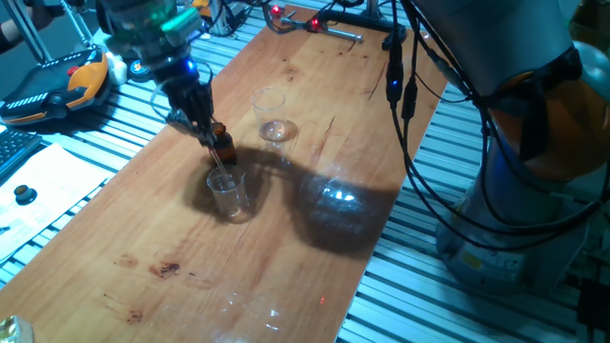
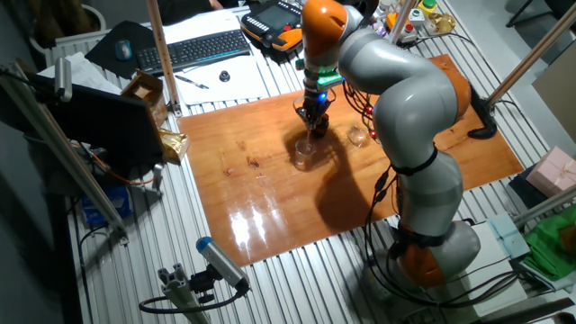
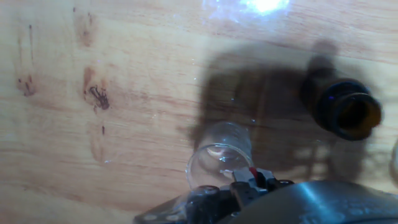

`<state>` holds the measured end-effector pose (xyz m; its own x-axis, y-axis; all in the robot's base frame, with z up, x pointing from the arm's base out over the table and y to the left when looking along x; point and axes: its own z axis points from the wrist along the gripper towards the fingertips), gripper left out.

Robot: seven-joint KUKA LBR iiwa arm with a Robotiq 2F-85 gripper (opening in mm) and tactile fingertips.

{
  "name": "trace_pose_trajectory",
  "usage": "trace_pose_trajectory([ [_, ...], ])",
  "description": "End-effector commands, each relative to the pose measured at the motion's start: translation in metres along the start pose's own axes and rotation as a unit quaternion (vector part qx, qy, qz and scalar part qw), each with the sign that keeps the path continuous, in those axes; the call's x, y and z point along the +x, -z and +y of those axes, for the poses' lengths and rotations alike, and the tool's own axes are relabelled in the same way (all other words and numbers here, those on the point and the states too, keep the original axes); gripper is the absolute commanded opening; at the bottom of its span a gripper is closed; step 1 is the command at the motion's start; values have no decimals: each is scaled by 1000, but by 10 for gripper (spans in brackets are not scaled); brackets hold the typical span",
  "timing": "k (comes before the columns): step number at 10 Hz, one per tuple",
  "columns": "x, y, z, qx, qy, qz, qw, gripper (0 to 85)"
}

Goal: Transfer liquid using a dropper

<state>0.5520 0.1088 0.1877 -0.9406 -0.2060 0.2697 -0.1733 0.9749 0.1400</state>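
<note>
My gripper (image 1: pixel 202 127) is shut on the dropper (image 1: pixel 220 167), a thin clear tube that slants down into a small clear beaker (image 1: pixel 230 196) on the wooden table (image 1: pixel 286 248). The small brown bottle (image 1: pixel 223 148) stands open just behind that beaker, close to my fingers. In the hand view the beaker's rim (image 3: pixel 217 158) lies right below my fingers, the dropper's reddish end (image 3: pixel 252 172) shows between them, and the bottle's open mouth (image 3: pixel 346 111) is to the right. In the other fixed view my gripper (image 2: pixel 311 121) hangs over the beaker (image 2: pixel 302 154). The liquid level is too faint to tell.
A second clear beaker (image 1: pixel 272 114) stands farther back on the table and also shows in the other fixed view (image 2: pixel 358 136). Black cables (image 1: pixel 410 95) hang over the right table edge. An orange pendant (image 1: pixel 57 86) and a keyboard (image 2: pixel 193 49) lie off the board.
</note>
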Motion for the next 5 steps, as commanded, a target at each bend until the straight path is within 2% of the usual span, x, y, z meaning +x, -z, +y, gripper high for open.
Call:
trace_pose_trajectory([
  [1, 0, 11, -5, -1, -1, 1, 1000, 10],
  [5, 5, 50, -19, -2, -14, -15, 1000, 7],
])
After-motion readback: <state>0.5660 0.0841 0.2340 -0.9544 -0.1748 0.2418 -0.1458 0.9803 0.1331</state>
